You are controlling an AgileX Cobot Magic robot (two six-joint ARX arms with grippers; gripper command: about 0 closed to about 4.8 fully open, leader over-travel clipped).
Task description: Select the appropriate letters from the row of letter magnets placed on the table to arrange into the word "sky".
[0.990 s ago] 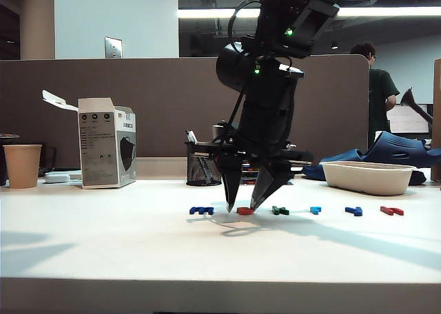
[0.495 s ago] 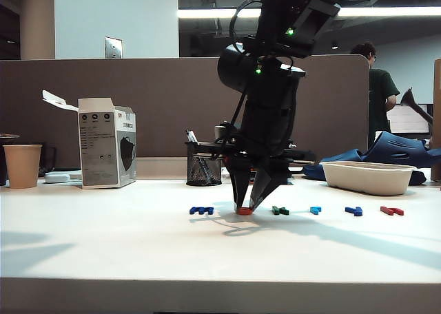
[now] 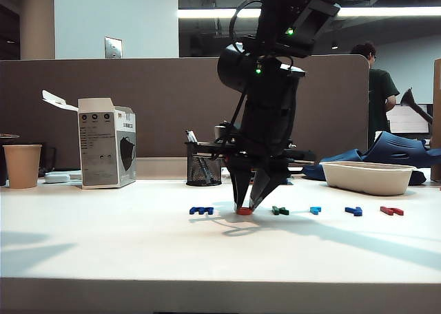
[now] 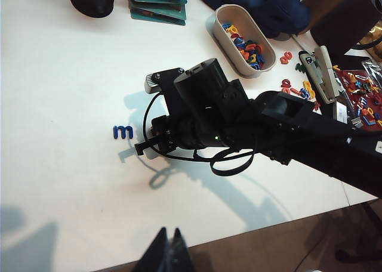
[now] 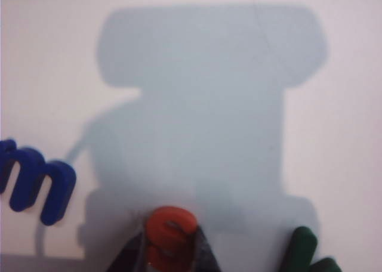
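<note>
The row of letter magnets lies on the white table [image 3: 138,245]: wide dark blue [image 3: 201,210], orange-red [image 3: 244,210], dark green [image 3: 280,210], light blue [image 3: 315,209], small dark blue [image 3: 354,211], dark red [image 3: 391,211]. My right gripper [image 3: 247,205] points down at the table, shut on the orange-red letter [image 5: 171,230]; a finger presses each side of it. The wide blue letter [image 5: 36,182] and the green one [image 5: 307,251] flank it. My left gripper [image 4: 169,233] is shut on nothing, high over the table's near edge. It does not show in the exterior view.
A paper cup [image 3: 22,166] and a white carton [image 3: 107,143] stand at the back left. A black mesh pen holder [image 3: 202,166] is behind the row. A white oval tray [image 3: 367,177] of spare letters sits at the back right, with dark blue cloth behind it.
The right gripper's fingers have closed in from wide apart onto the orange-red letter. The arm itself has stayed in place, and the letters have not shifted.
</note>
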